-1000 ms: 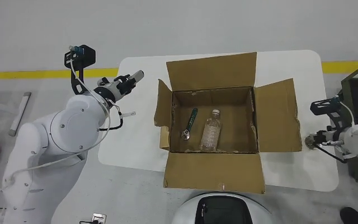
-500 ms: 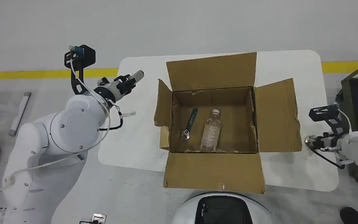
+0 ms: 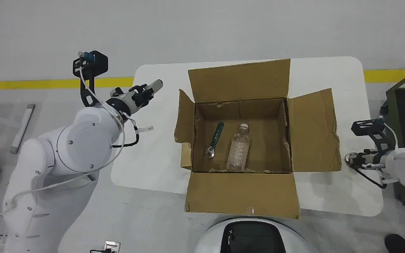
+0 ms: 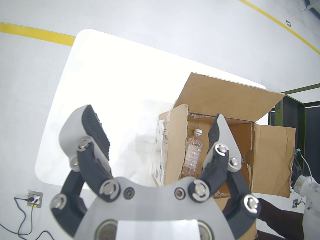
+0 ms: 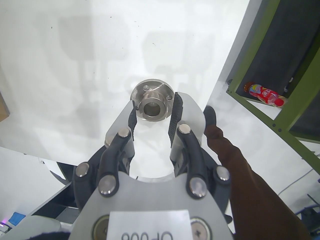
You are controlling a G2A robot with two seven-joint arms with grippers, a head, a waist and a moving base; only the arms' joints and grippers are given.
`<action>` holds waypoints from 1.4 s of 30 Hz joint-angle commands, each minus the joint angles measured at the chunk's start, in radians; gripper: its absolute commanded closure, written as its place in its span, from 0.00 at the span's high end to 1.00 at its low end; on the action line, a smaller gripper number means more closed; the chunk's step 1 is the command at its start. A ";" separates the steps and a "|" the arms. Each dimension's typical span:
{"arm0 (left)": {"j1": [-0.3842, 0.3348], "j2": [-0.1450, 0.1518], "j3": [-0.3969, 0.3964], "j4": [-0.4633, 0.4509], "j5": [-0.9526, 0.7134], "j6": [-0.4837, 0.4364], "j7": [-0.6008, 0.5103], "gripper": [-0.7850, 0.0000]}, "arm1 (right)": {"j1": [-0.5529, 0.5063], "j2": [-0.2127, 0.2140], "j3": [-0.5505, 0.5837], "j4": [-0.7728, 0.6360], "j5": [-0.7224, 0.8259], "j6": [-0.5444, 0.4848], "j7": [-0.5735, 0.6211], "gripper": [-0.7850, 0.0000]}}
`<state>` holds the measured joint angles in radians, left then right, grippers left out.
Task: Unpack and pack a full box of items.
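An open cardboard box (image 3: 240, 81) stands mid-table with its flaps spread out. Inside lie a green-handled wrench (image 3: 215, 140) and a clear plastic bottle (image 3: 239, 147). The left wrist view looks into the box (image 4: 225, 93) and catches the bottle (image 4: 193, 151). My left gripper (image 3: 154, 85) (image 4: 152, 112) hangs open and empty over the table's far left corner, apart from the box. My right gripper (image 3: 350, 159) (image 5: 155, 99) is low over the table's right side, beyond the box's right flap. It is closing on the hub of a round metal flange (image 5: 152, 93).
The white table (image 3: 158, 158) has bare room left of the box and a strip on its right. A green-framed rack (image 3: 395, 101) stands off the table's right edge, with a red-labelled bottle (image 5: 265, 93) lying in it.
The right arm has come down a little over the flange. The left arm and the box contents have kept still.
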<state>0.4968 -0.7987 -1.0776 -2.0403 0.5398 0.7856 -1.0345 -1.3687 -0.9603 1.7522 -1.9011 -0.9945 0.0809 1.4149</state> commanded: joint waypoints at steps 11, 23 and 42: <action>0.000 0.000 0.000 0.000 0.000 0.000 0.000 1.00 | 0.027 0.003 -0.028 0.043 -0.001 -0.011 -0.010 0.33; 0.000 0.000 0.000 0.000 0.000 0.000 0.000 1.00 | 0.047 0.006 -0.048 0.076 -0.004 -0.013 -0.021 0.00; 0.000 0.000 0.000 0.000 0.000 0.000 0.000 1.00 | 0.176 0.016 0.225 -0.345 0.557 0.057 -0.126 0.00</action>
<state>0.4968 -0.7987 -1.0776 -2.0403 0.5398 0.7856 -1.0345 -1.2173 -0.9463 2.0108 -2.2329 -0.4758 0.1430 1.2870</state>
